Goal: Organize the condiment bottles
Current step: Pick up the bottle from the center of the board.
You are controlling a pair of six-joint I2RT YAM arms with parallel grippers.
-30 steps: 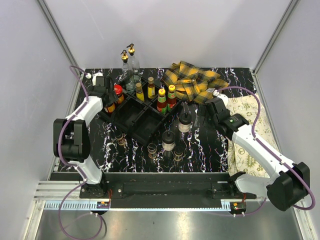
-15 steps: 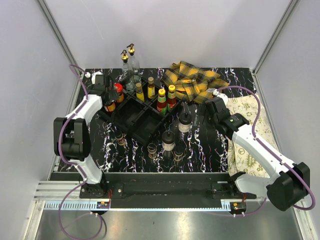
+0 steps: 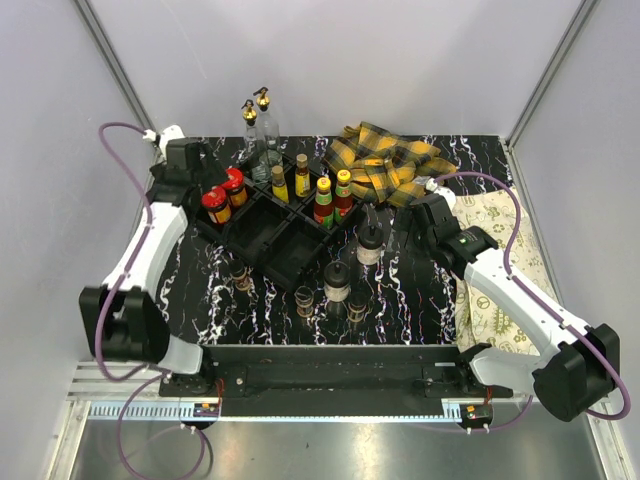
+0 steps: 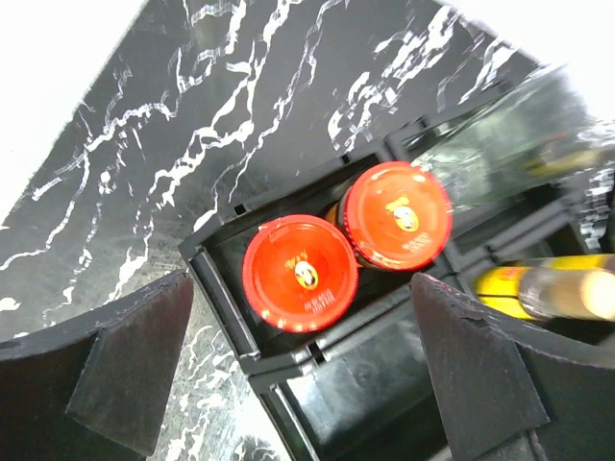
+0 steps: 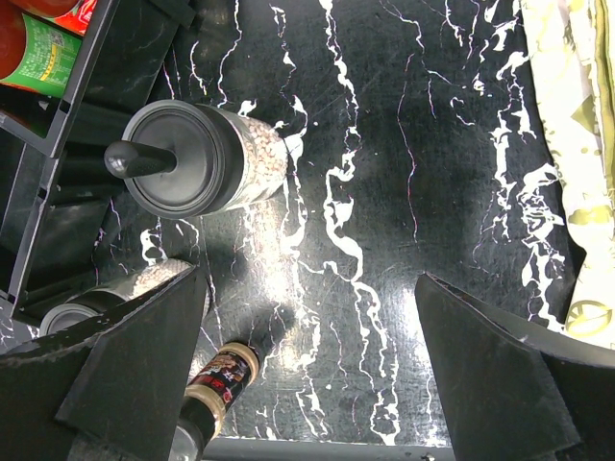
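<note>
Hovering over the leftmost compartment of the black divided tray [image 3: 270, 245], the left gripper [image 4: 301, 280] holds its jaws spread wide with nothing between them. Directly beneath, a red-lidded jar [image 4: 299, 273] stands upright in that compartment, touching a second red-lidded jar [image 4: 397, 214] beside it.

Four yellow-capped sauce bottles [image 3: 323, 200] stand upright in the tray's far compartments, two of them filled with red sauce. Two gold-spouted glass bottles [image 3: 262, 112] rise at the tray's far edge; whether they stand inside it or just behind cannot be told. The near compartments hold no bottles.

On the other side, the right gripper [image 5: 307, 279] hangs above the black marble-patterned table [image 3: 420, 290], its jaws also fully apart and gripping nothing. A black-capped shaker [image 5: 192, 158] stands on the table just beside the tray's right edge, ahead and to the left of the gripper in the wrist view. A second shaker [image 3: 337, 280] stands nearer the arms, partly hidden behind one finger in that view. A small black-capped bottle [image 5: 226, 370] sits close to it, among several small bottles dotted along the table's near side.

A yellow plaid cloth [image 3: 385, 160] lies crumpled at the far right of the tray, and a cream patterned cloth [image 3: 500, 270] lies along the table's right edge.
</note>
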